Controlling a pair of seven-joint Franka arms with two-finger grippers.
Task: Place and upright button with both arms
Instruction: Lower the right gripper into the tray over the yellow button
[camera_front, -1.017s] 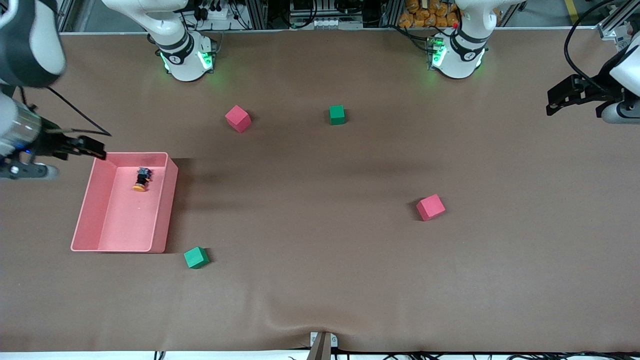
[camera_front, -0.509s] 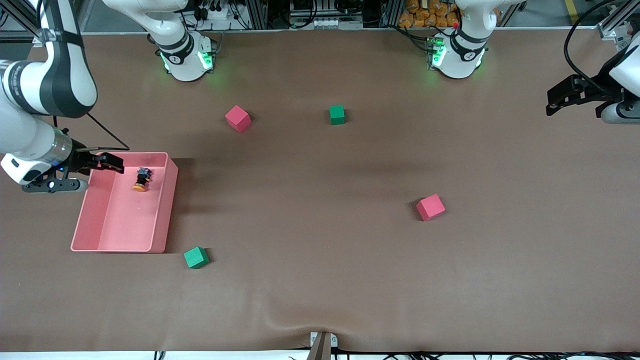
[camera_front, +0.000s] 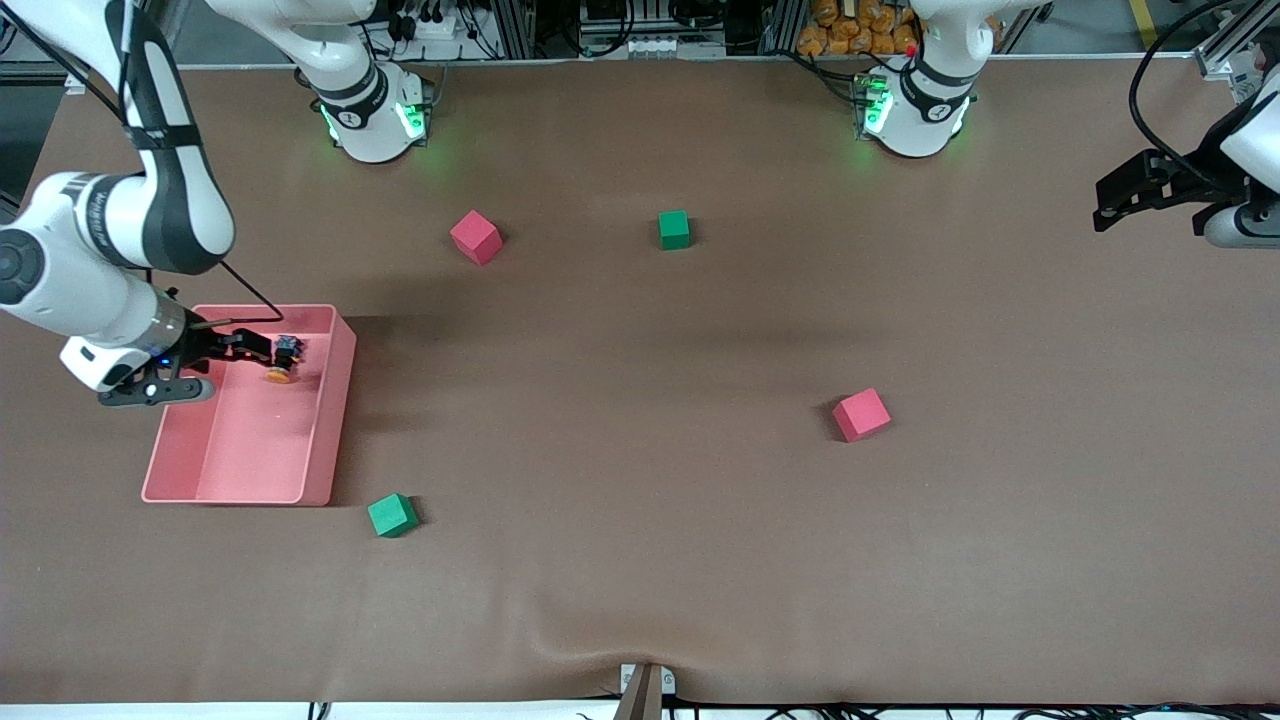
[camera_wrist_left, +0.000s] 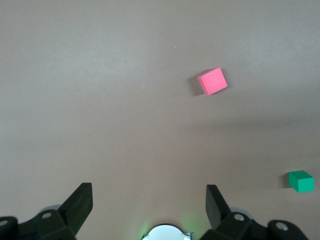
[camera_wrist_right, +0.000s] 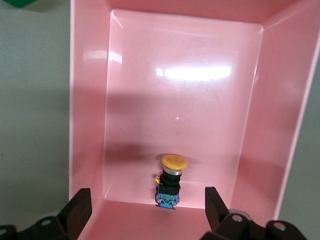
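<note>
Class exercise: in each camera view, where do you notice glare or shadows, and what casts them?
Right wrist view: bright glare streaks on the floor of the pink tray, and the button drops a soft shadow beside it. Front view: broad dim shadow bands cross the table mid-way, and the tray darkens the cloth beside it. Left wrist view: even light, with small shadows beside the red cube and green cube.

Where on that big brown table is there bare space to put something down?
Widest bare patch: the brown table between the pink plastic tray and the red foam cube. The strip nearest the front camera is bare too. It is tighter in the tray, where the right gripper, jaws open, hangs by the orange-capped button. The left gripper waits, open.
</note>
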